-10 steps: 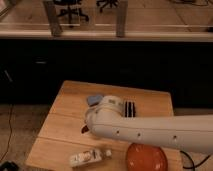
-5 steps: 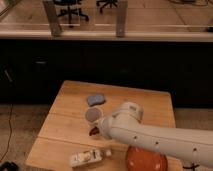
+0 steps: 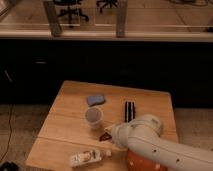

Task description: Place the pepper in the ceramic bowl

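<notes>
Camera view puts the gripper [image 3: 109, 136] just below the cup [image 3: 93, 116], pepper [image 3: 104, 136] at its tip, its grip impossible to tell; it should carry right and release low over the half-hidden bowl [image 3: 136, 164], toward which it has shifted since the earlier frame.

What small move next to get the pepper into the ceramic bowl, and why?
Probably carry the gripper rightward in view and toward the table's near edge. The pepper shows at its tip, just beside the cup, while the ceramic bowl peeks out under the arm, further right and nearer. The pepper is not over the bowl yet.
</notes>
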{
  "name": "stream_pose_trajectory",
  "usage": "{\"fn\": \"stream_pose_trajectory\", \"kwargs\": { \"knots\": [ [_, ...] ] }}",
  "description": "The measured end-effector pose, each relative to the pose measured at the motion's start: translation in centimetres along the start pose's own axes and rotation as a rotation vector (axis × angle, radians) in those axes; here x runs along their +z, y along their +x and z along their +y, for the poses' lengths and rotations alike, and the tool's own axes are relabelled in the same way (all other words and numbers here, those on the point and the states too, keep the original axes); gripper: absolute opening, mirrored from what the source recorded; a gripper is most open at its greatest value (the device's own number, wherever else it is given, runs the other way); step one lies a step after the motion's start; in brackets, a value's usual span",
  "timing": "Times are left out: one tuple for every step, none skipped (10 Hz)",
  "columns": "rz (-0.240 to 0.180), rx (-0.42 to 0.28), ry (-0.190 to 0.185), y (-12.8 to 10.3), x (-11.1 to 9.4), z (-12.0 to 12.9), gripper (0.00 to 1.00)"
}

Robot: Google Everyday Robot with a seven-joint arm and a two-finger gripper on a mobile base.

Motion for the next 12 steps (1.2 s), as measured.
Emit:
{"fn": "stream_pose_trajectory", "kwargs": {
  "knots": [
    [0.001,0.013,0.001,0.5,-0.3,0.6,0.0],
    [0.003,0.022,-0.002,0.9,-0.4,1.0,0.0],
    [0.008,0.029,-0.01,1.3,-0.5,1.3,0.0],
    [0.018,0.04,-0.02,1.9,-0.8,1.7,0.0],
    [0.028,0.053,-0.03,2.4,-0.9,2.1,0.0],
    [0.032,0.062,-0.035,2.8,-1.0,2.3,0.0],
    [0.038,0.083,-0.035,3.7,-1.2,2.9,0.0],
    [0.042,0.094,-0.037,4.1,-1.2,3.2,0.0],
    [0.048,0.103,-0.038,4.0,-1.3,3.3,0.0],
    [0.056,0.113,-0.036,3.8,-1.6,3.5,0.0],
    [0.071,0.126,-0.03,3.8,-2.1,3.7,0.0],
    [0.08,0.138,-0.026,3.8,-2.5,4.0,0.0]
  ]
}}
